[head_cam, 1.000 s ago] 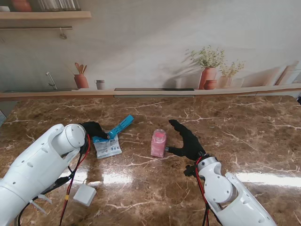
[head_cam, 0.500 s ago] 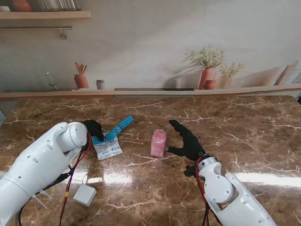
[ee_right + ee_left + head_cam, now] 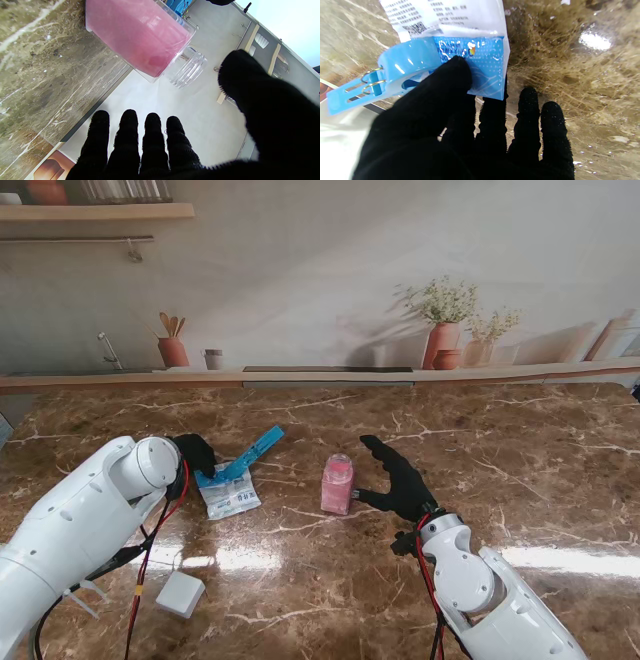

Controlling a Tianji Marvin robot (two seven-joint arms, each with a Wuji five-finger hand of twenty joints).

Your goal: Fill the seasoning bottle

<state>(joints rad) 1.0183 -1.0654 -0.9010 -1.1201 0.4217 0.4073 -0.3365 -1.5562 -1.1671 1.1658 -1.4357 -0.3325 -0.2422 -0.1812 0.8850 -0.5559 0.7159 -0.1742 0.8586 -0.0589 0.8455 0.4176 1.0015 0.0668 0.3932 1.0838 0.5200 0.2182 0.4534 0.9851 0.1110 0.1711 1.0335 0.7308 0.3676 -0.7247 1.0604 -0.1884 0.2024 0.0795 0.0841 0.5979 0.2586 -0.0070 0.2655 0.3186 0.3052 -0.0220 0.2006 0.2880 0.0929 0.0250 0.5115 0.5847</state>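
Here, the seasoning packet lies flat on the brown marble table, left of the middle. Its face is white with rows of small dark print and a square scan code, all too small to read in the left wrist view; the end nearer the left hand is a blue band with pale dots and a small coloured mark, also unreadable. A blue clip with a wire spring is clamped across the packet at that blue end, its long handle pointing away to the far right.

The left hand, in a black glove, pinches the blue end of the packet: the thumb presses on top of it and at least one finger lies under its edge, while the other fingertips reach straight past it, close together.

The bottle stands upright near the middle of the table, well apart from the packet. It is clear plastic with a threaded neck and no cap on it, and it holds pink powder up to the shoulder. No label shows on it.

The right hand is just to the right of the bottle, holding nothing. Its four fingers lie side by side, pointing far, and the thumb stands out wide from them.

A small white box lies near the left arm.
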